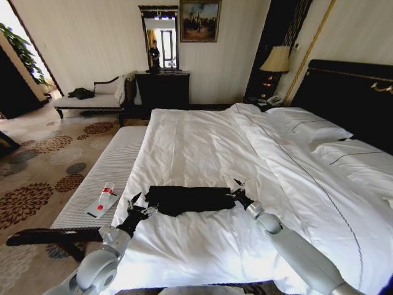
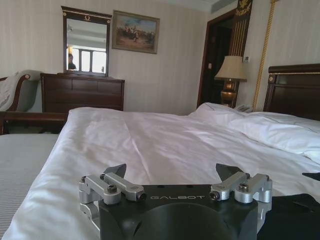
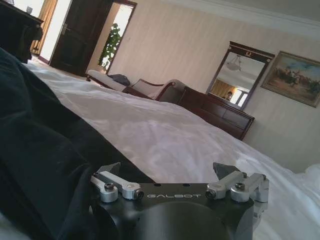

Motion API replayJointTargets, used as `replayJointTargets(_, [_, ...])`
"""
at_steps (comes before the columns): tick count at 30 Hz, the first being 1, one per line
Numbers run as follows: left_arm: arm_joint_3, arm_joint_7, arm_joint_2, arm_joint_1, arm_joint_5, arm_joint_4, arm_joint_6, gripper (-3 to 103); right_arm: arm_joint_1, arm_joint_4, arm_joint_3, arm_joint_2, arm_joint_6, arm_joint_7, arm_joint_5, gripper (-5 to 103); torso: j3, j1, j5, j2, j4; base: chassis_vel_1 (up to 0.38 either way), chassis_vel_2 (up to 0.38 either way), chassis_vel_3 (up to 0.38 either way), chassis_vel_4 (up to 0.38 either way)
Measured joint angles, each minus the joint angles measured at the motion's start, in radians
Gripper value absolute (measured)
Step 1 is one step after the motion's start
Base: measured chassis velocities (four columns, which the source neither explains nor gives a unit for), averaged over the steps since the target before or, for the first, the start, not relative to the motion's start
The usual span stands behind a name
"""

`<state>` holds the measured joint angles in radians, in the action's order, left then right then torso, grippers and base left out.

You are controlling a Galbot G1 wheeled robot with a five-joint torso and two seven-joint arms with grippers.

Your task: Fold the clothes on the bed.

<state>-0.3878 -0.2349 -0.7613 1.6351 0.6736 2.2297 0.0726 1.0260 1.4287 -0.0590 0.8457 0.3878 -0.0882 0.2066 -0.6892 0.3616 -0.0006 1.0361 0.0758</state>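
On the bed (image 1: 202,147), the shirt (image 1: 190,199) lies as a narrow folded band near the foot. A careless pinch could grab the duvet too, or drag the soft fold apart. The left gripper (image 1: 136,206) and right gripper (image 1: 237,190) sit at its ends, jaws spread, holding nothing.

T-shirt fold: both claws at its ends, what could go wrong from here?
1. The left claw and right claw are both open, the right one low over the white duvet; closing it could pinch duvet along with the T-shirt.
2. The T-shirt is already a narrow band; uneven pulls could skew it.
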Motion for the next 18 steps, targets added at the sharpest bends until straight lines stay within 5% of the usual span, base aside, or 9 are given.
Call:
replayJointTargets(11, [-0.055,-0.004,-0.009,0.063,0.016,0.023,-0.004,100,0.043,0.108,0.012,-0.062,0.041,-0.005,-0.077,100,0.000,0.000,-0.0001,0.000,0.0000,0.000,0.000,0.000,0.000])
replayJointTargets(18, [-0.089,-0.014,-0.019,0.086,0.039,0.040,-0.014,100,-0.096,0.124,0.114,-0.010,-0.127,0.024,0.226,100,0.000,0.000,-0.0003,0.000,-0.0007,0.000,0.000,0.000,0.000])
